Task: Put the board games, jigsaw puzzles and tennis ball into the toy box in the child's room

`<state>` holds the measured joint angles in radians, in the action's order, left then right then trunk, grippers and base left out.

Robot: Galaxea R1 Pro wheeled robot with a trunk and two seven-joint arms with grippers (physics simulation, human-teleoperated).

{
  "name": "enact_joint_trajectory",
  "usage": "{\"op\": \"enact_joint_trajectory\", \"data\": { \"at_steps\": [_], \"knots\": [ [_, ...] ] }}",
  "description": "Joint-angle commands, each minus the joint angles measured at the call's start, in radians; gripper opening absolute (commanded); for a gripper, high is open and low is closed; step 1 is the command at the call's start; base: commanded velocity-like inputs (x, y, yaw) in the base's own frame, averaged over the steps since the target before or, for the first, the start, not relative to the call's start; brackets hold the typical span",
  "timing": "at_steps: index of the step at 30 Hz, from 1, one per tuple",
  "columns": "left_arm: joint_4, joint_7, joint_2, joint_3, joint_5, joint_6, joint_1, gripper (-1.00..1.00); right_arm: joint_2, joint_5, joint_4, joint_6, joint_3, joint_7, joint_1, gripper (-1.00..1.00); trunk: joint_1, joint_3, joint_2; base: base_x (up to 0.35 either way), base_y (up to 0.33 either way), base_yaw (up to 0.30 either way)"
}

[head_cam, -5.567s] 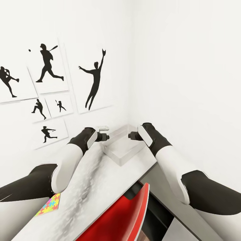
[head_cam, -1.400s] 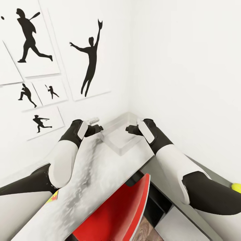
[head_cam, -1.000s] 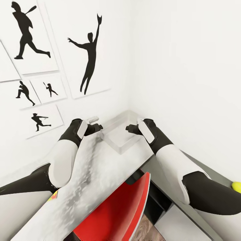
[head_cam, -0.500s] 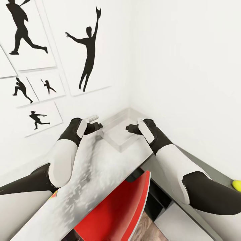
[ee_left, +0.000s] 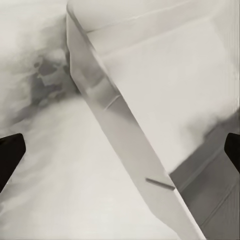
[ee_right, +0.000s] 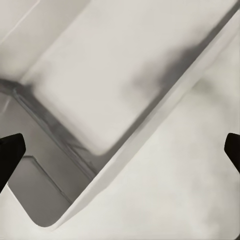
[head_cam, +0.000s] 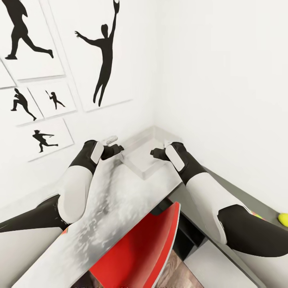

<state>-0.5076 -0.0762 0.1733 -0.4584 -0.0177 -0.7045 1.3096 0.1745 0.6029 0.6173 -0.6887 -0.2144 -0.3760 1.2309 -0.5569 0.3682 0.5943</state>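
Pale grey table [head_cam: 120, 208] fills the corner under the unlettered baseball silhouette pictures [head_cam: 105, 60], a red chair [head_cam: 140, 256] tucked against it. Its toy box [head_cam: 140, 158] sits in the corner between the left gripper [head_cam: 116, 149] and right gripper [head_cam: 154, 152], both spread wide and holding nothing. A tennis ball [head_cam: 283, 219] lies on the lower section.

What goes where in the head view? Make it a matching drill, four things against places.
Things:
1. toy box
2. red chair
3. tennis ball
4. silhouette pictures

Places:
A. on the left wall
B. far right edge, on the lower dark desk section
C. table corner, between the two pincers
D. tucked under the table's near edge

Pairs: 1-C, 2-D, 3-B, 4-A
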Motion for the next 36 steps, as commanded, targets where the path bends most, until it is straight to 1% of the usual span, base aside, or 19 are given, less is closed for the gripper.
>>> {"op": "enact_joint_trajectory", "data": {
  "at_steps": [1,8,11,14,18,26,36],
  "knots": [
    [-0.002,-0.004,0.001,-0.005,-0.006,-0.005,0.001,1.00,0.000,0.009,0.001,-0.001,-0.002,-0.009,0.001,1.00,0.000,0.003,0.001,0.000,0.000,0.000],
    [-0.002,0.001,0.001,-0.002,-0.020,-0.004,0.002,1.00,0.000,0.009,0.001,0.000,-0.002,-0.009,0.001,1.00,0.000,0.014,0.001,0.000,0.000,0.000],
    [-0.002,0.027,0.001,-0.001,-0.022,-0.004,0.003,1.00,0.000,0.008,0.001,0.000,-0.002,-0.009,0.001,1.00,0.000,0.019,0.001,0.000,0.000,0.000],
    [-0.003,0.065,0.001,-0.001,-0.022,-0.004,0.003,1.00,0.000,0.008,0.001,0.017,-0.002,-0.009,0.001,1.00,0.000,0.024,0.001,0.000,0.000,0.000],
    [-0.003,0.085,0.001,0.000,-0.022,-0.004,0.004,1.00,0.000,0.009,0.001,0.039,-0.003,-0.009,0.000,1.00,0.000,0.029,0.001,0.000,0.000,0.000],
    [-0.028,0.094,0.001,0.000,-0.022,-0.005,0.004,1.00,0.000,0.009,0.002,0.048,-0.006,-0.009,-0.002,1.00,0.000,0.030,0.001,0.000,0.000,0.000],
    [-0.034,0.095,0.001,0.000,-0.022,-0.006,0.004,1.00,0.000,0.009,0.002,0.049,-0.006,-0.009,-0.002,1.00,0.000,0.030,0.001,0.000,0.000,0.000]
  ]
}}
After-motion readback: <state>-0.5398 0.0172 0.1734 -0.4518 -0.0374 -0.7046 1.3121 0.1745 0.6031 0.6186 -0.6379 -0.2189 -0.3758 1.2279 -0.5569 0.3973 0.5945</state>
